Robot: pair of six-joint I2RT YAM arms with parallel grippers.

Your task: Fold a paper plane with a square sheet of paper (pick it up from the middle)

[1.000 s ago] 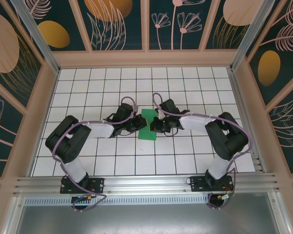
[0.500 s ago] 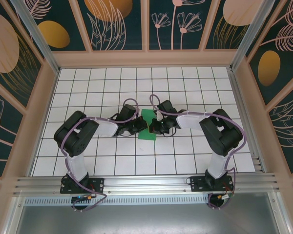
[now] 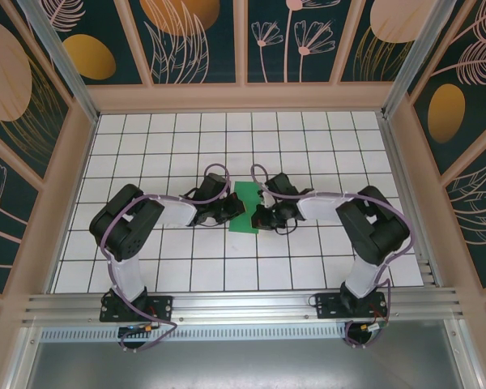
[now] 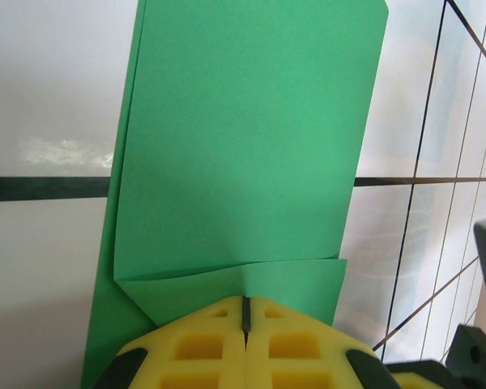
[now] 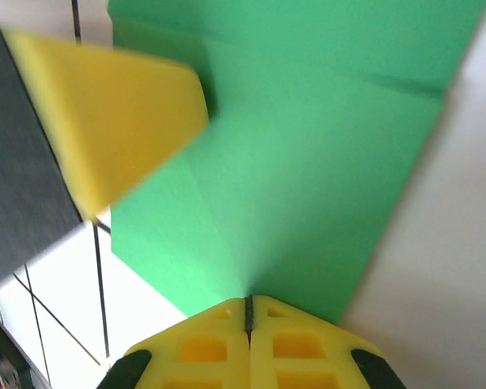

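Observation:
The square sheet of paper [image 3: 245,207] is green and folded into a narrow strip at the middle of the tiled table. My left gripper [image 3: 233,212] meets its left edge and my right gripper [image 3: 258,215] meets its right edge. In the left wrist view the yellow jaws of the left gripper [image 4: 245,301] are shut, pinching a small raised flap of the paper [image 4: 243,146]. In the right wrist view the right gripper [image 5: 248,304] is shut on the paper's [image 5: 308,162] near edge, which puckers toward the tips. A blurred yellow finger [image 5: 113,121] of the left gripper lies on the far side of the sheet.
The white gridded table [image 3: 146,154] is ringed by a wooden frame [image 3: 243,97] and patterned walls. An aluminium rail [image 3: 243,304] runs along the near edge by the arm bases. Both arms bend inward toward the centre.
The left arm's elbow has swung inward and its gripper has come down at the paper's left edge. The right gripper has slid slightly toward the near side. The paper stays in place.

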